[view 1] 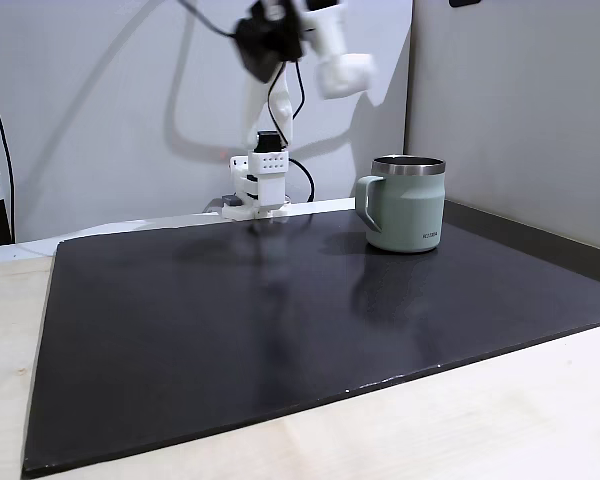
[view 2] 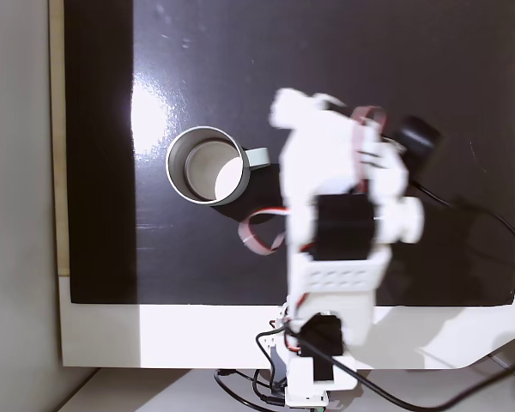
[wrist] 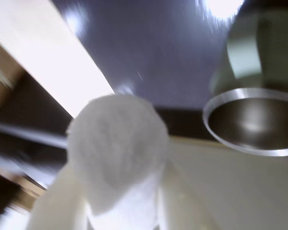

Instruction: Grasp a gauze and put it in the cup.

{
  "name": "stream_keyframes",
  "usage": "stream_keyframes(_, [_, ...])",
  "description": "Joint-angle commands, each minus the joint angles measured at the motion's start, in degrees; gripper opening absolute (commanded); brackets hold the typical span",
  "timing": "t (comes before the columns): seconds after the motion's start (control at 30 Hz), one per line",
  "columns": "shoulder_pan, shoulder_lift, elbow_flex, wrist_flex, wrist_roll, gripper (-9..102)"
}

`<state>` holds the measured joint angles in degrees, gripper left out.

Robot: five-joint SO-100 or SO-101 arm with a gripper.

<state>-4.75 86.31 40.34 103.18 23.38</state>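
In the wrist view the gauze (wrist: 116, 136), a fuzzy white roll, is pinched between the two white fingers of my gripper (wrist: 117, 167), which is shut on it. The cup (wrist: 252, 120), pale green with a silver rim, appears at the upper right with its dark inside facing the camera. In a fixed view my gripper (view 1: 345, 75) hangs high in the air, left of and well above the cup (view 1: 405, 205) standing upright on the black mat. From above, the blurred gripper (view 2: 302, 112) is to the right of the cup (view 2: 178, 172), beyond its handle.
A black mat (view 1: 230, 330) covers most of the light wooden table (view 1: 500, 420). The arm's base (view 1: 260, 185) stands at the mat's far edge with cables trailing from it. A grey wall panel rises just behind the cup.
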Motion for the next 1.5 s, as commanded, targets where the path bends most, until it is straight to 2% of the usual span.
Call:
stream_keyframes(0.0, [-7.3, 0.6, -4.0, -0.4, -2.3, 0])
stream_keyframes(0.33, [-19.2, 0.1, 6.8, -0.3, -5.6, 0])
stream_keyframes(0.67, [-19.3, -1.4, 14.5, -0.3, -6.3, 0])
stream_keyframes(1.07, [-19.8, -3.1, 16.0, -0.4, -6.4, 0])
stream_keyframes(1.13, [-19.8, -3.2, 16.3, -0.4, -6.8, 8])
stream_keyframes(1.23, [-20.0, -3.2, 17.6, -0.5, -8.3, 35])
stream_keyframes(1.27, [-20.0, -3.2, 17.8, -0.5, -8.4, 38])
stream_keyframes(1.47, [-20.0, -3.1, 18.0, -0.9, -8.3, 41])
